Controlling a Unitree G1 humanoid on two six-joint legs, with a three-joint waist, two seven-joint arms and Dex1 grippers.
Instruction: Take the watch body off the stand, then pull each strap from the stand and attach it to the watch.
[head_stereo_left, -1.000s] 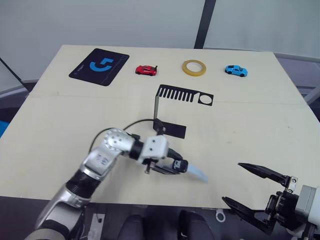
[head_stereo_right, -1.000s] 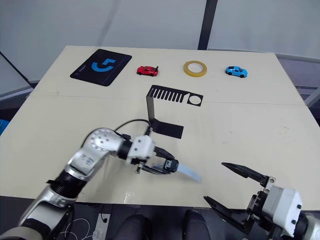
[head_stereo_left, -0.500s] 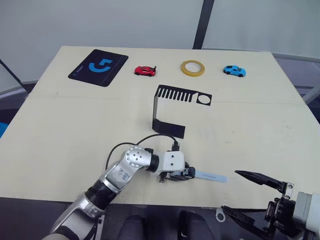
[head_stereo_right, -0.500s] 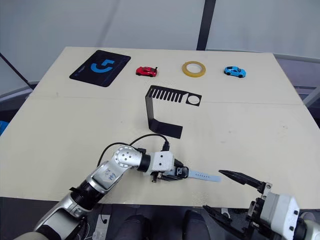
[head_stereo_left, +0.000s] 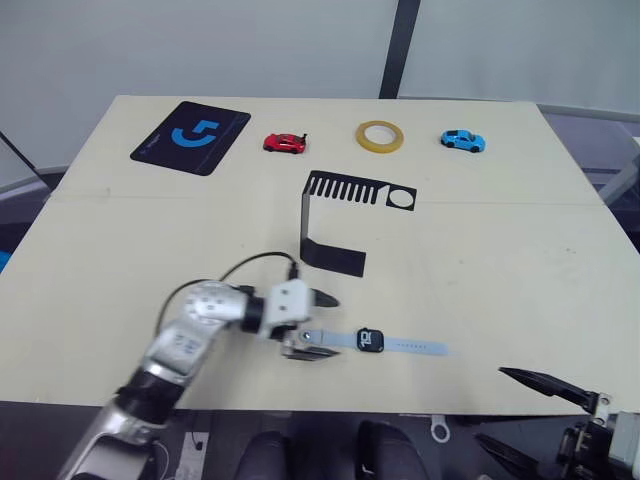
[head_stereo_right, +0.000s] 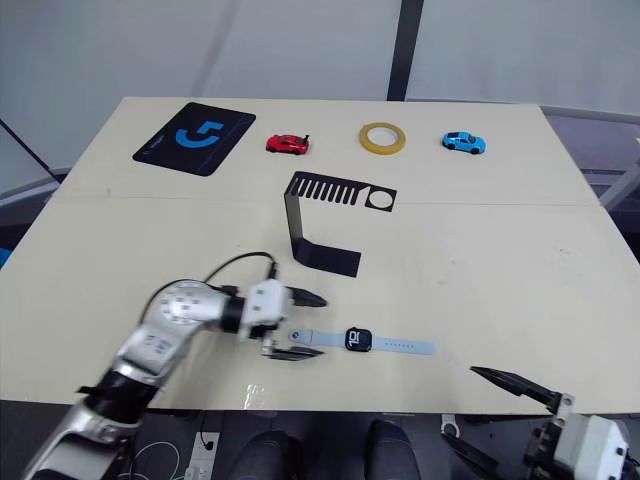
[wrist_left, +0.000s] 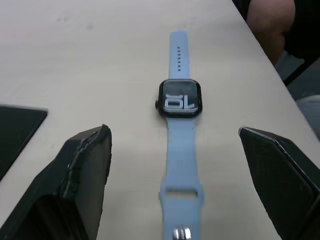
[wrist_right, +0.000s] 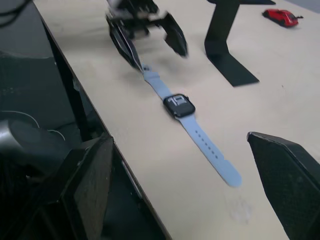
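Note:
The watch body (head_stereo_left: 371, 340), black with white digits, lies flat near the table's front edge. A pale blue strap (head_stereo_left: 330, 340) joins it on one side and a second strap (head_stereo_left: 420, 347) on the other. My left gripper (head_stereo_left: 328, 326) stands open just left of the watch. The buckle end of the near strap (wrist_left: 181, 195) lies between its fingers, untouched. The black stand (head_stereo_left: 340, 215) is upright behind, its slotted top plate bare. My right gripper (head_stereo_left: 492, 405) hangs open off the front edge, to the right of the watch (wrist_right: 179, 104).
Along the far edge sit a black mouse pad (head_stereo_left: 190, 135), a red toy car (head_stereo_left: 284, 143), a yellow tape roll (head_stereo_left: 379, 135) and a blue toy car (head_stereo_left: 462, 139). The table's front edge (head_stereo_left: 420, 412) runs just below the watch.
My left gripper has let go of the watch, opened and drawn back to the left. The watch now lies flat with both straps out. My right gripper has sunk lower and further right.

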